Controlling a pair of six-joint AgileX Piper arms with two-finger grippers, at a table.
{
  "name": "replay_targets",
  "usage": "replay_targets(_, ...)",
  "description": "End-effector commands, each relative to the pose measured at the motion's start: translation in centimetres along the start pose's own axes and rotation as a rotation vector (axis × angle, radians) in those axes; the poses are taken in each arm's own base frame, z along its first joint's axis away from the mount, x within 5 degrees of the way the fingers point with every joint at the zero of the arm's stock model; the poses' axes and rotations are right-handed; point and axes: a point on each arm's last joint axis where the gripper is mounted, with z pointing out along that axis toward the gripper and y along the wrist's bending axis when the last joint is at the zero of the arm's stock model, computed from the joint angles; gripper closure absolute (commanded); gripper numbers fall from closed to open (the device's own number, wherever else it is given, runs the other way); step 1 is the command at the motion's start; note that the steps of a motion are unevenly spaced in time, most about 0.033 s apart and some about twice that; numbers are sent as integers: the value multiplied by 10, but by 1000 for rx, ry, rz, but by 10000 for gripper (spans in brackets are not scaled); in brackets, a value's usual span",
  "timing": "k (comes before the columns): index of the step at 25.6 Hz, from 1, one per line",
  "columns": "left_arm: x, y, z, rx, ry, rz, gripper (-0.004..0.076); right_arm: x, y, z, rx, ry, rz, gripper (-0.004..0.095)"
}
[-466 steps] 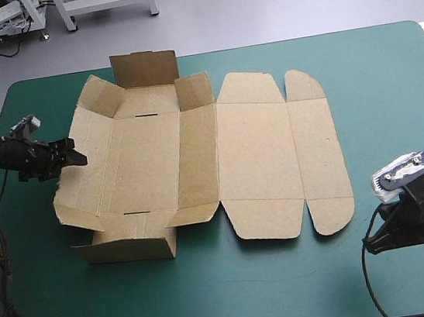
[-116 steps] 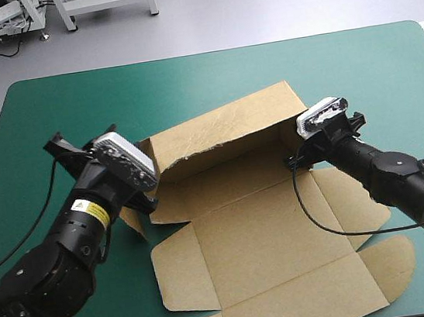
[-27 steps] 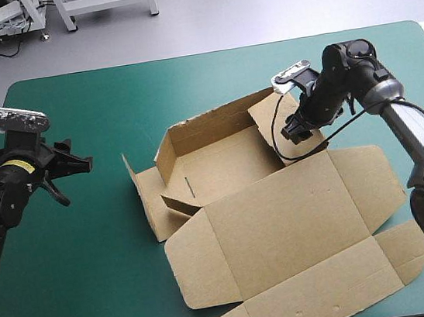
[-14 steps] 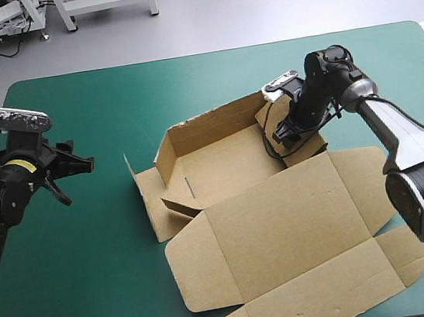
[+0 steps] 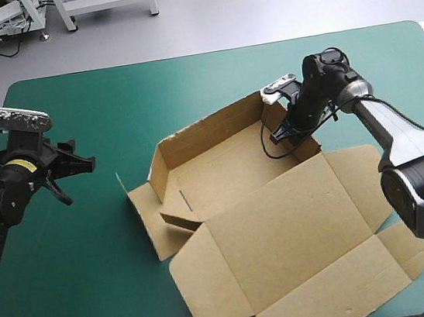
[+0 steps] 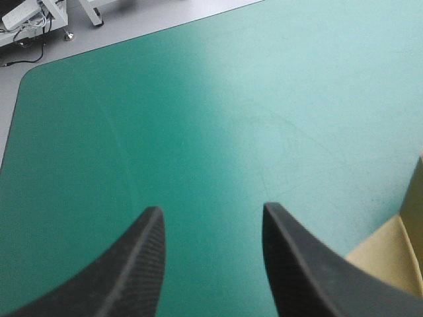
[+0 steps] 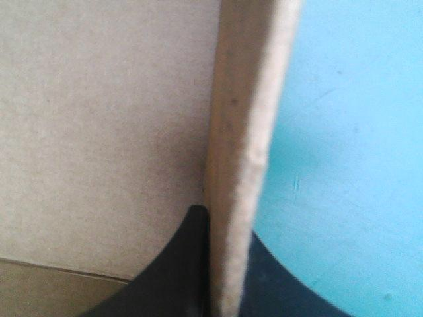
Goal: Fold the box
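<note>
The brown box [image 5: 213, 170] sits half formed in the middle of the teal-green desk [image 5: 110, 94], its back wall raised, its lid panel [image 5: 284, 227] lying flat toward the near edge, and its left flap splayed outward. The main risk is at the right end wall [image 5: 308, 144]: the right gripper [image 5: 279, 135] pinches only the thin top edge of the board, so a sideways pull could slip the sheet out of the jaws, or crease it away from the scored line. Nothing else pins the light box, so it could also slide or swivel across the desk when that wall is pushed. The right arm reaches in from the far right with its wrist bent down over the wall, jaws clamped on the board with the edge running between them. The left gripper [image 5: 78, 154] hovers well apart from the box over the desk's left side, pointing toward it, jaws apart and empty.
</note>
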Motion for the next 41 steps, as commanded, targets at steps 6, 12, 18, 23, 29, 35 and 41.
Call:
replay_targets(6,-16,3,-12,-20,-114,-7,389,-11,6,-109,62,-295,-24,933)
replay_targets(12,-18,7,-16,-69,-139,-6,389,22,1,-216,70,-595,22,933)
replay_targets(18,-20,18,-39,-182,-191,-41,389,67,4,-277,101,-760,68,933)
replay_targets(23,-15,13,-36,-130,-139,-125,389,74,17,-291,39,-824,52,933)
replay_targets(29,-20,2,-24,9,-174,-247,389,75,20,-295,-15,-856,50,933)
replay_targets(35,-29,-25,-21,334,-218,-316,389,75,22,-296,-32,-864,45,933)
replay_targets(41,-37,-46,-34,620,-270,-323,389,74,20,-295,-17,-857,47,933)
